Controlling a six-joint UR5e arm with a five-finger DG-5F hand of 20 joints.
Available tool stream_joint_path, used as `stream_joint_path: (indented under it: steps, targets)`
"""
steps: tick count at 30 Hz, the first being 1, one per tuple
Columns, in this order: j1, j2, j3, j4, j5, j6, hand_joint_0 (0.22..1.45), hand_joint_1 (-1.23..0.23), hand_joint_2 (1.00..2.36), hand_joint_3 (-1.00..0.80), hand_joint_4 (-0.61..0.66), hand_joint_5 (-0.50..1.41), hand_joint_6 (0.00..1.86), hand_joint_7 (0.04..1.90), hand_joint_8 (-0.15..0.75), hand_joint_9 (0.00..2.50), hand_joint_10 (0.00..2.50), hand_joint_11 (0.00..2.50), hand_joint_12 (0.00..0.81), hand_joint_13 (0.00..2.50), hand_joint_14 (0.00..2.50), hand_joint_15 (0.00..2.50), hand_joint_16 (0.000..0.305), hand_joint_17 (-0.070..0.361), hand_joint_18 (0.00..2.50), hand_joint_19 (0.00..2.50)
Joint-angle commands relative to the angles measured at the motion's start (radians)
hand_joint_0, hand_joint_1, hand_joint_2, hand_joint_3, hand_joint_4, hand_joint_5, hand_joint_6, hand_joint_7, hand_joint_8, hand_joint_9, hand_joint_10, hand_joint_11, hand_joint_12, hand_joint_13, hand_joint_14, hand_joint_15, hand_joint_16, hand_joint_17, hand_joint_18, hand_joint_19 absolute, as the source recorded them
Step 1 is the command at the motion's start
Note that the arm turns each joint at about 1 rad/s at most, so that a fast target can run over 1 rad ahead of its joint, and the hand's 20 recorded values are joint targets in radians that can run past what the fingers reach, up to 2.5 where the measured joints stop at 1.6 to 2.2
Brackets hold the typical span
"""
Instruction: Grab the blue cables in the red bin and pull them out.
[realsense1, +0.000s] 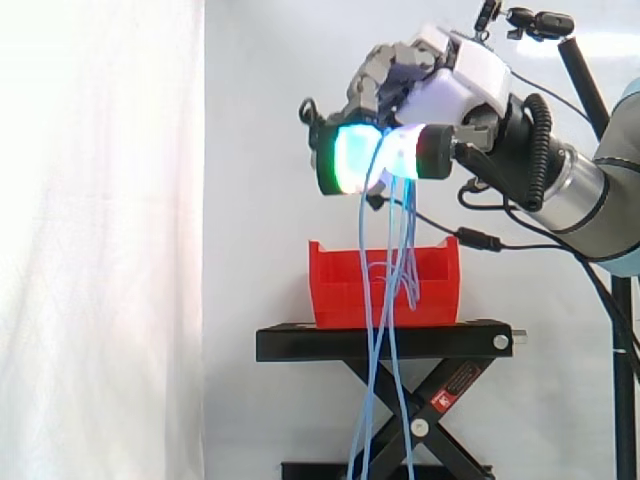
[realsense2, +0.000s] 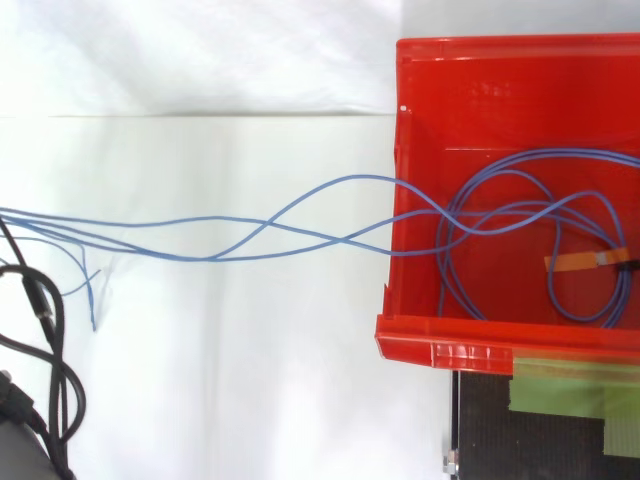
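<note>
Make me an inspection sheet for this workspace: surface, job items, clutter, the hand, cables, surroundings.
Surface: black stand, carrying the bin.
Job's things: red bin upright on the stand; blue cables partly lifted, loops lying inside the bin.
Clutter: orange tag in the bin among the loops; green tape on the stand.
Hand: hand in front of the bin, fingers curled round the blue cables.
Cables: blue strands hang from the hand, some into the bin, others down past the stand's front.
Surroundings: white curtain.
</note>
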Motion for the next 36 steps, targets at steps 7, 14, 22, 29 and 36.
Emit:
stream_joint_path:
  steps: [7,14,22,29,36]
  targets:
    - [0.010,0.001,0.000,-0.181,0.156,0.318,0.96,-0.86,1.00,-1.00,-0.07,0.58,1.10,0.47,0.164,1.02,0.53,1.62,0.286,1.26,0.01,1.47,0.042,0.095,0.82,0.80]
    - [0.025,0.001,0.000,-0.393,0.238,0.624,0.96,-0.86,1.00,-1.00,-0.07,0.58,1.10,0.47,0.172,1.02,0.53,1.62,0.277,1.26,0.01,1.48,0.042,0.094,0.82,0.80]
    - [0.033,0.001,0.000,-0.459,0.245,0.695,0.96,-0.86,1.00,-1.00,-0.07,0.58,1.10,0.47,0.170,1.02,0.52,1.62,0.280,1.26,0.01,1.47,0.042,0.094,0.81,0.80]
    - [0.036,0.001,0.000,-0.489,0.244,0.712,0.95,-0.86,1.00,-1.00,-0.05,0.58,1.08,0.47,0.171,1.02,0.53,1.63,0.281,1.25,0.01,1.47,0.042,0.094,0.81,0.80]
    - [0.039,-0.001,0.000,-0.506,0.245,0.729,0.91,-0.82,1.00,-1.00,-0.03,0.62,0.86,0.51,0.174,1.01,0.52,1.65,0.285,1.25,0.01,1.48,0.042,0.094,0.80,0.81]
